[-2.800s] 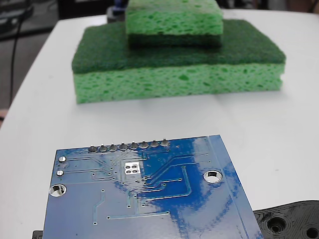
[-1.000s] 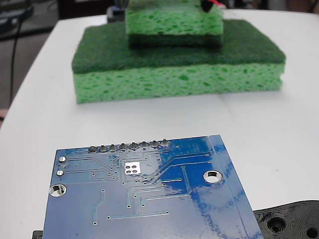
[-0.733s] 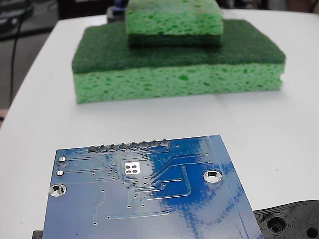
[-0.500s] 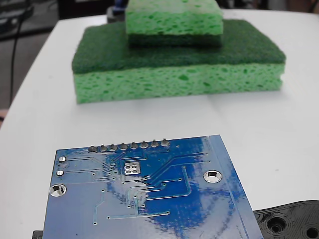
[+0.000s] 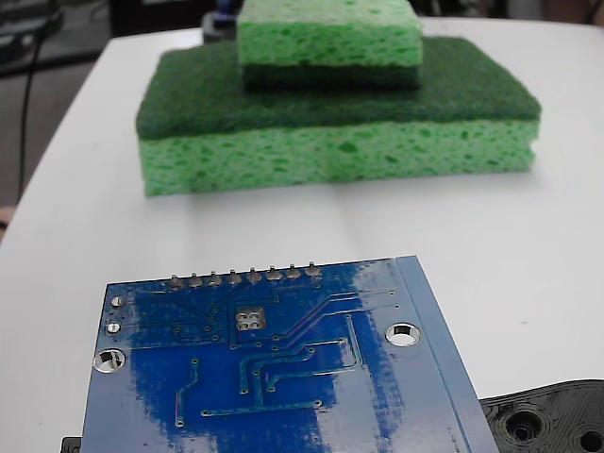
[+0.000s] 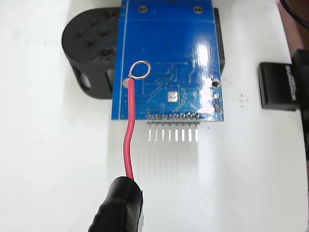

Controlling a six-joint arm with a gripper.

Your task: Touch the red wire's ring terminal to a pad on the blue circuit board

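In the fixed view we see the blue circuit board (image 5: 283,363) lying low in the foreground on the white table (image 5: 528,236), its row of solder joints (image 5: 243,277) along the far edge. The pad (image 5: 249,319) sits just below that row and looks dull here. Behind the board, well apart, 2 green sponges (image 5: 330,104) are stacked, the smaller on top. A black perforated piece (image 5: 552,420) shows at the lower right corner. Neither wire nor arm appears in this view.

In the wrist view we look down on the board (image 6: 169,58). The red wire (image 6: 129,130) rises from a black sleeve (image 6: 118,205), and its ring terminal (image 6: 140,70) lies over the board's left part, left of the pad (image 6: 173,96) and apart from it. We cannot tell whether the ring touches the board. The gripper's fingers are not visible, so we cannot tell their state.
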